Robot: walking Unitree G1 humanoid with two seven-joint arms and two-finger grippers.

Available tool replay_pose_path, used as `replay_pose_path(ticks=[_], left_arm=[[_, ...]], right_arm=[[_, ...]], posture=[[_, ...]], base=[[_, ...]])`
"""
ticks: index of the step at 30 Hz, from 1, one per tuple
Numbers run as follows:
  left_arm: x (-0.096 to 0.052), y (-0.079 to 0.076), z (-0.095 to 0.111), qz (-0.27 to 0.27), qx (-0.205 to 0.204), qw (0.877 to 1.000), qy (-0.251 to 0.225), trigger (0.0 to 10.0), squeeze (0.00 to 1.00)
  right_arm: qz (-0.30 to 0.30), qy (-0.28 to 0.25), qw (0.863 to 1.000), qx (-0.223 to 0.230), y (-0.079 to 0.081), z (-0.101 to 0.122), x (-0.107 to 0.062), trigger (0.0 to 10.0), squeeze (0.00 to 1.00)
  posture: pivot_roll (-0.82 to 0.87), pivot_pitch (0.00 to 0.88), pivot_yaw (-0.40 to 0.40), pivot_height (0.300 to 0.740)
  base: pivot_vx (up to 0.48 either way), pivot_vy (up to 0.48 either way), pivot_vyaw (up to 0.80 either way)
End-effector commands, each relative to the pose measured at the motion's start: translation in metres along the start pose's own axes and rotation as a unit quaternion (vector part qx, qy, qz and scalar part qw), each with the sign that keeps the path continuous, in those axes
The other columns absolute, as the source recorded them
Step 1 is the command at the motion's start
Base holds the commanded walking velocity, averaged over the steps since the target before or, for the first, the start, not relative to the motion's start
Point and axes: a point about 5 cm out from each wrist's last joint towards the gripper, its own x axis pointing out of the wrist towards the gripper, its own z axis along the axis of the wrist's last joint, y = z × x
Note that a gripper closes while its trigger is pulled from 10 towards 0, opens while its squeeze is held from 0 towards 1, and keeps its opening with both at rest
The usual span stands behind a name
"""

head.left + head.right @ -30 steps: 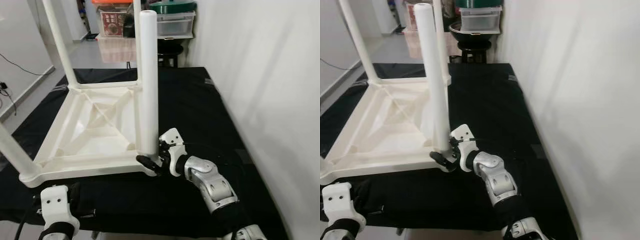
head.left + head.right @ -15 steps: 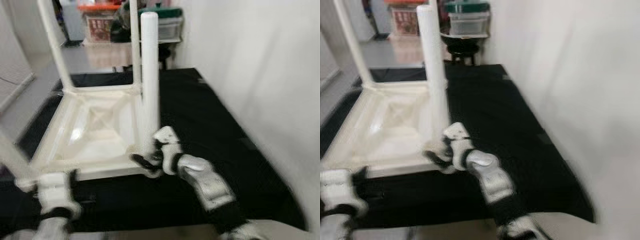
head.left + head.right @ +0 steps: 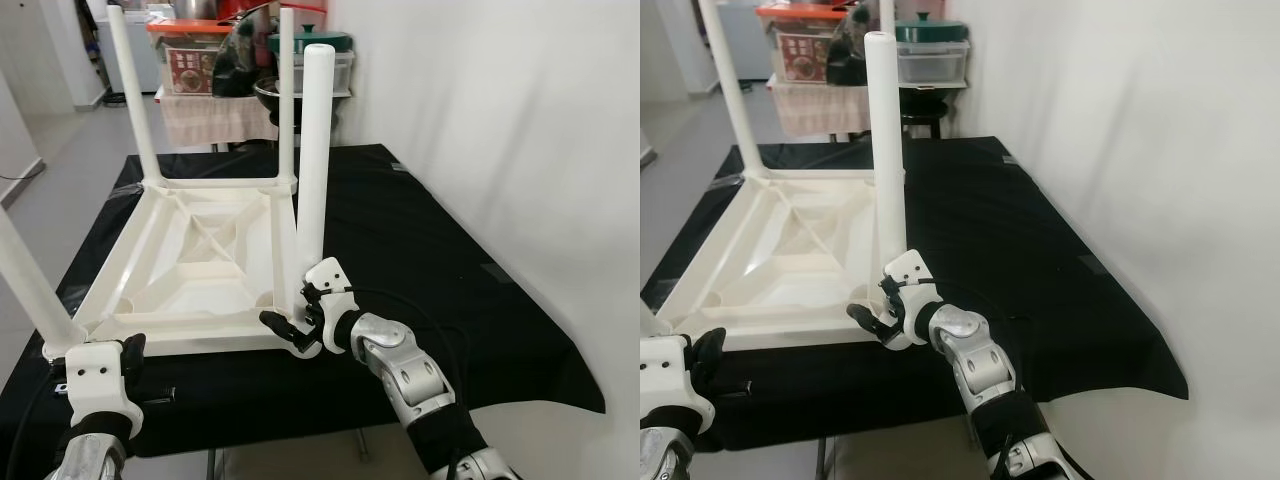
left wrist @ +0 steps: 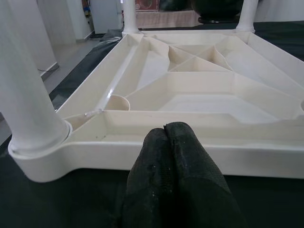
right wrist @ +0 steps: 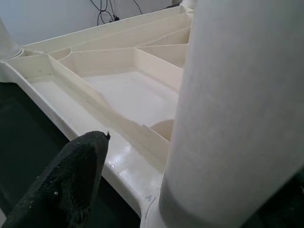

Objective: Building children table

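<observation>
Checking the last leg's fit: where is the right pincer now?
The right pincer is at the upturned table's near right corner, around the base of the leg.

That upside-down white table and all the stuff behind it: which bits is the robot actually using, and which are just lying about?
In use: upturned table; near leg; right end effector at its base; left end effector.

Lying about: black cloth; storage boxes; green-lidded pot.
</observation>
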Motion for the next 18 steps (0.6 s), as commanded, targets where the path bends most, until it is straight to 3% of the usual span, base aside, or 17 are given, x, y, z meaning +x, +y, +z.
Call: replay_pose_path(ticks=[1, 6, 8, 10, 11, 12, 18], left_arm=[[0.0, -0.002, -0.005, -0.001, 0.001, 1.0, 0.009, 10.0, 0.0], [-0.009, 0.004, -0.011, 0.014, -0.011, 1.0, 0.012, 10.0, 0.0], [-0.012, 0.008, -0.014, 0.025, -0.02, 0.999, 0.017, 10.0, 0.73], [-0.012, 0.008, -0.014, 0.025, -0.02, 0.999, 0.017, 10.0, 0.73], [-0.013, 0.009, -0.015, 0.027, -0.023, 0.999, 0.017, 10.0, 1.0], [-0.014, 0.012, -0.015, 0.033, -0.028, 0.999, 0.017, 10.0, 1.0], [-0.018, 0.019, -0.016, 0.043, -0.031, 0.998, 0.018, 10.0, 1.0]], right_arm=[[0.002, 0.004, 1.0, -0.008, 0.001, 0.0, 0.002, 10.0, 0.0], [-0.028, 0.02, 0.999, -0.019, -0.004, -0.002, 0.005, 10.0, 0.0], [-0.066, 0.022, 0.997, -0.023, -0.014, 0.0, 0.006, 10.0, 0.0], [-0.066, 0.022, 0.997, -0.023, -0.014, 0.0, 0.006, 10.0, 0.0], [-0.076, 0.022, 0.997, -0.024, -0.017, 0.001, 0.007, 10.0, 0.0], [-0.107, 0.018, 0.994, -0.019, -0.027, 0.006, 0.007, 10.0, 0.0], [-0.149, 0.002, 0.989, -0.004, -0.043, 0.019, 0.007, 10.0, 0.0]], posture=[[0.02, 0.0, -0.008, 0.74], [0.02, 0.0, -0.006, 0.74], [0.02, 0.0, -0.006, 0.74], [0.02, 0.0, -0.006, 0.74], [0.02, 0.0, -0.006, 0.74], [0.03, 0.0, -0.007, 0.74], [0.03, 0.0, -0.008, 0.74]], base=[[0.0, 0.0, 0.0], [0.0, 0.0, 0.0], [0.0, 0.0, 0.0], [0.0, 0.0, 0.0], [0.0, 0.0, 0.0], [0.0, 0.0, 0.0], [0.0, 0.0, 0.0]])
